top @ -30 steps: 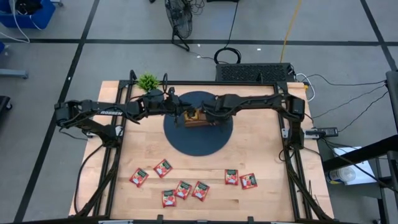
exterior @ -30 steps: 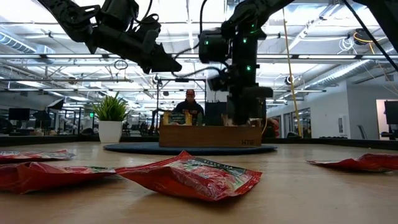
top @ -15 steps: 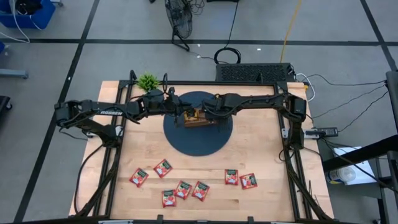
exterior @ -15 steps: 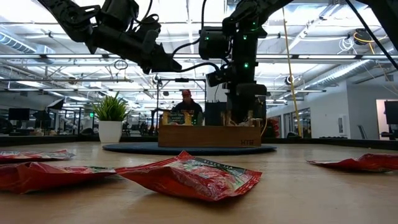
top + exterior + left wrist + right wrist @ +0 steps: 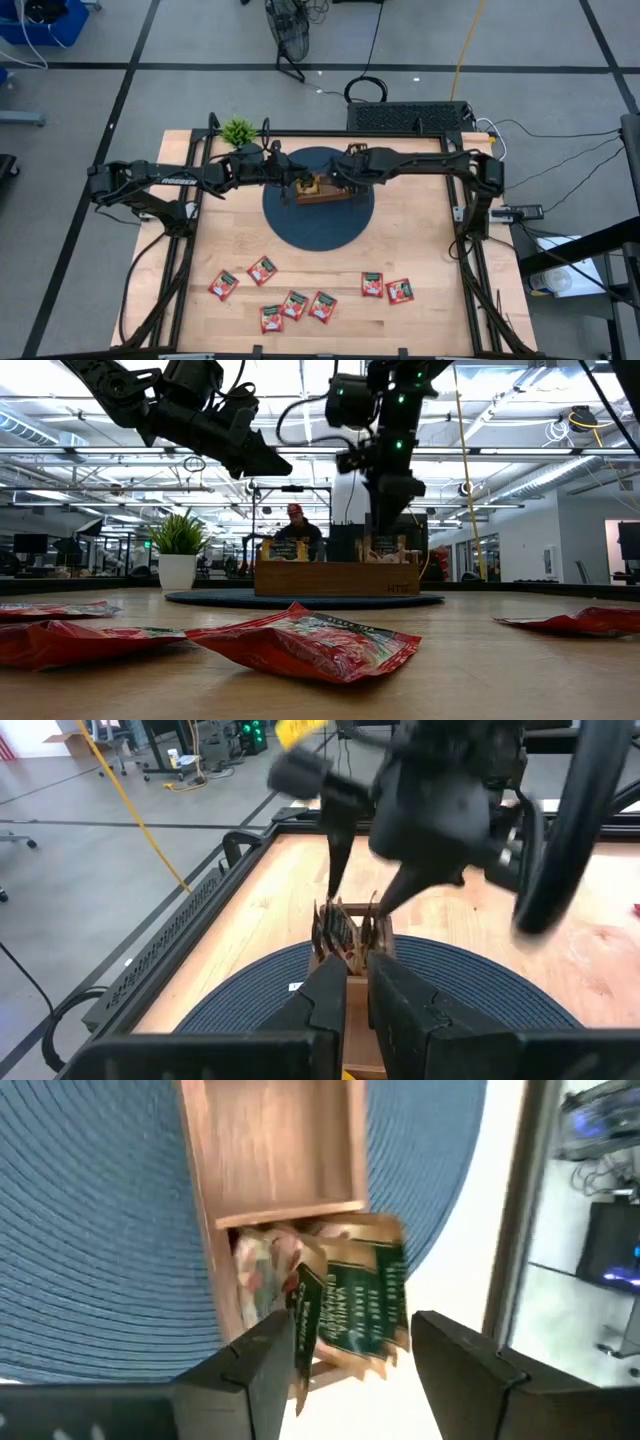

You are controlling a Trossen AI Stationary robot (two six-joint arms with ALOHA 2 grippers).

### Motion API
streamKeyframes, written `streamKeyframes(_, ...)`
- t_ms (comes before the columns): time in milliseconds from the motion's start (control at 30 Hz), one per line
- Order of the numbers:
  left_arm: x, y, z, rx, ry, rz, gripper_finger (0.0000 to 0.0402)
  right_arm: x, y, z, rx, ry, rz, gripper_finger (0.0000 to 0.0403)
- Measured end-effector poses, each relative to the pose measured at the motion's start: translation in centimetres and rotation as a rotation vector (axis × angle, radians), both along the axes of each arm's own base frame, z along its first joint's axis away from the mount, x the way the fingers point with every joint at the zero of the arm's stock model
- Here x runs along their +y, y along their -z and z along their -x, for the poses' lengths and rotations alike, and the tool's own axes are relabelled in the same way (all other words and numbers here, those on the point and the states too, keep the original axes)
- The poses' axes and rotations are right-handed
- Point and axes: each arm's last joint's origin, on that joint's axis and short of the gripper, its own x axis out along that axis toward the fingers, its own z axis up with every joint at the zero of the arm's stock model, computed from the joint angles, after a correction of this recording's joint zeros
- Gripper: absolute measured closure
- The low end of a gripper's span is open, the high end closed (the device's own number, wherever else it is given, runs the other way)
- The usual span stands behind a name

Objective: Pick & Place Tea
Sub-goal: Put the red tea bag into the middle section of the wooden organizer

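Tea sachets, small flat squares in red with printed labels (image 5: 293, 305), are scattered along the near edge of the pale wooden counter (image 5: 420, 235), well apart from the brown three-compartment wooden tray (image 5: 322, 189), which is set on a round dark-blue ribbed mat (image 5: 320, 225). More sachets, among them a green-and-white one (image 5: 365, 1310), are stood upright in one end compartment of the tray; the neighbouring compartment is seen bare. The right pincer (image 5: 345, 1355) is held open just above that filled compartment, with nothing gripped. The left pincer (image 5: 357, 1000) is hung over the tray's other side, its fingers nearly closed on nothing
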Motion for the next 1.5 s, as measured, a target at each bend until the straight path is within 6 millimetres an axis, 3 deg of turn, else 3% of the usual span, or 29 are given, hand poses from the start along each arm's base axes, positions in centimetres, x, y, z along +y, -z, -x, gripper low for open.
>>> streamKeyframes(267,0.0,0.1,0.0,0.015,0.000,0.005,0.0350,0.7,-3.6,1.1,-0.166,0.053,-0.012,0.0217)
streamKeyframes(400,-0.3,0.3,0.4,0.067,0.014,0.027,0.0350,1.5,-4.9,2.1,-0.263,0.073,-0.184,0.0218)
streamKeyframes(567,-1.3,0.0,1.0,0.103,0.096,0.075,0.0350,3.7,-5.0,3.6,-0.348,-0.016,-0.428,0.0218)
streamKeyframes(800,-2.6,-1.0,1.6,0.094,0.145,0.078,0.0350,7.6,-2.8,6.5,-0.444,-0.171,-0.725,0.0222)
streamKeyframes(1000,-2.9,-1.3,1.6,0.071,0.146,0.097,0.0350,11.3,2.1,8.8,-0.571,-0.277,-1.085,0.0219)
streamKeyframes(1067,-2.9,-1.4,1.6,0.056,0.146,0.091,0.0350,12.3,3.4,9.3,-0.616,-0.295,-1.134,0.0218)
streamKeyframes(1233,-2.9,-1.5,1.6,0.051,0.147,0.089,0.0350,16.6,4.2,10.6,-0.481,-0.273,-1.006,0.0224)
streamKeyframes(1367,-2.9,-1.5,1.5,0.045,0.147,0.090,0.0350,21.4,3.0,11.9,-0.384,-0.323,-0.721,0.0222)
streamKeyframes(1500,-2.9,-1.6,1.5,0.034,0.147,0.086,0.0350,25.1,3.3,12.3,-0.384,-0.297,-0.509,0.0221)
